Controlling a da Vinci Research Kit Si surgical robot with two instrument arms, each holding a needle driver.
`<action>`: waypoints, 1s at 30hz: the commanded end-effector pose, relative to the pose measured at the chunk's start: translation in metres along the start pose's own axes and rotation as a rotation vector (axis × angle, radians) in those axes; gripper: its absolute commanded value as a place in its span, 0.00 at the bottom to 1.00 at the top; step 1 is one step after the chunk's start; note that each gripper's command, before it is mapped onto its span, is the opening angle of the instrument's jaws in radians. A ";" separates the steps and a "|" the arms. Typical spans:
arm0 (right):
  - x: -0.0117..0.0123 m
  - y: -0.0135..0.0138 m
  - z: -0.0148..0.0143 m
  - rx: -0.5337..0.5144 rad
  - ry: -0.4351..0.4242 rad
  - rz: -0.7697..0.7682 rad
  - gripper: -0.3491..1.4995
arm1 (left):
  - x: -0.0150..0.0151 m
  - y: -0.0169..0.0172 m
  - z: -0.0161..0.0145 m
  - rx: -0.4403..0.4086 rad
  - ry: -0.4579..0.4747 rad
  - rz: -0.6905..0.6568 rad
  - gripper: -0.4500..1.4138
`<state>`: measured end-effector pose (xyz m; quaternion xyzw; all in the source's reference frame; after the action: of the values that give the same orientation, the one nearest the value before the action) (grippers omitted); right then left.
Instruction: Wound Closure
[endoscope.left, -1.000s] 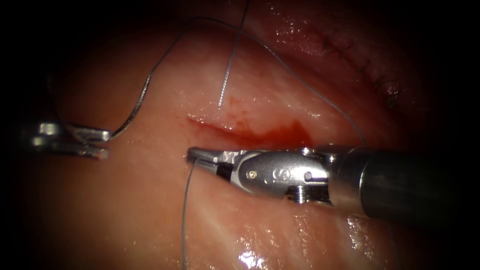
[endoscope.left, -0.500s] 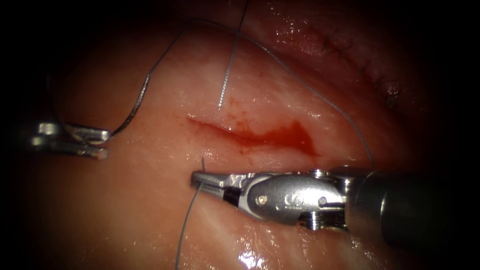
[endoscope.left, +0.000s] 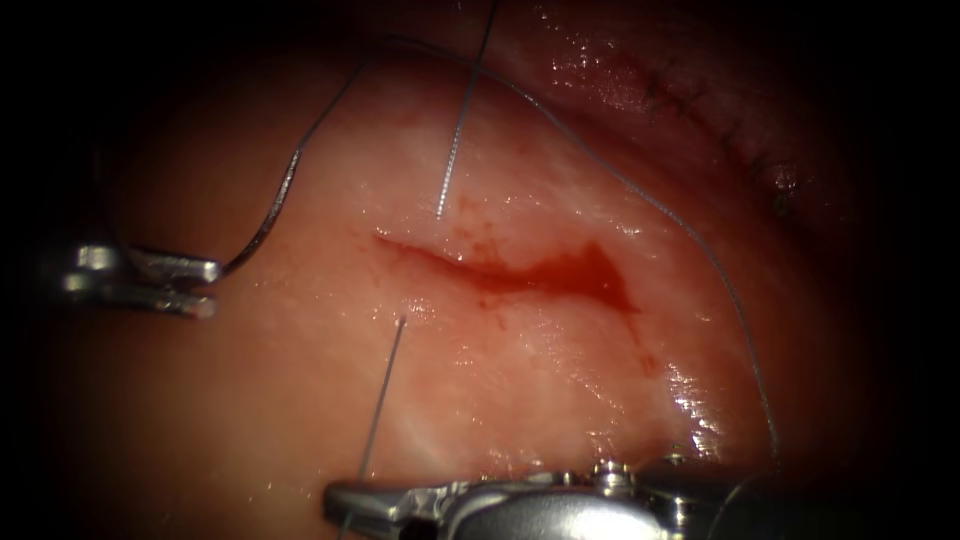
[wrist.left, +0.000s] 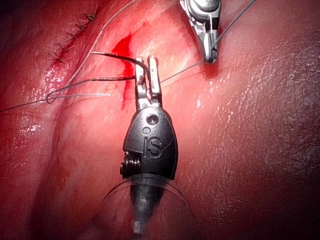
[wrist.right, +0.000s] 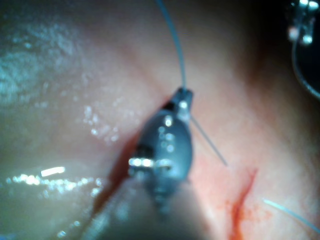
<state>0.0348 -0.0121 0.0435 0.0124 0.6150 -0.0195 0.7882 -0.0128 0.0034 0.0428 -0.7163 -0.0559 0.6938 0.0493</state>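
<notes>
Tools sit well apart. Left tool (endoscope.left: 190, 285) lies level at the left edge, jaws clenched on the needle (endoscope.left: 270, 215) around its middle, free of the tissue (endoscope.left: 520, 370). Right tool (endoscope.left: 345, 498) lies along the bottom edge, jaws pinching thread (endoscope.left: 385, 385) that enters below the cut (endoscope.left: 520, 275), whose surroundings are open.

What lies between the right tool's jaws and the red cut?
In the endoscope view, a taut strand of grey thread runs from the right tool to the pale tissue just below the cut; otherwise bare tissue.
</notes>
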 end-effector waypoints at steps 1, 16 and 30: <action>0.0004 -0.0011 0.0009 0.011 0.005 0.003 0.00 | -0.0008 0.0005 0.0004 -0.001 0.001 -0.003 0.00; -0.0002 -0.0012 -0.0018 -0.037 -0.021 0.005 0.93 | -0.0008 0.0005 0.0003 -0.002 0.002 -0.004 0.00; -0.0091 0.0060 -0.0063 -0.191 -0.102 0.047 0.92 | -0.0008 0.0004 0.0003 -0.002 0.002 -0.004 0.00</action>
<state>0.0262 -0.0055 0.0502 -0.0491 0.5727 0.0576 0.8162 -0.0127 0.0034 0.0428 -0.7163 -0.0565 0.6937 0.0492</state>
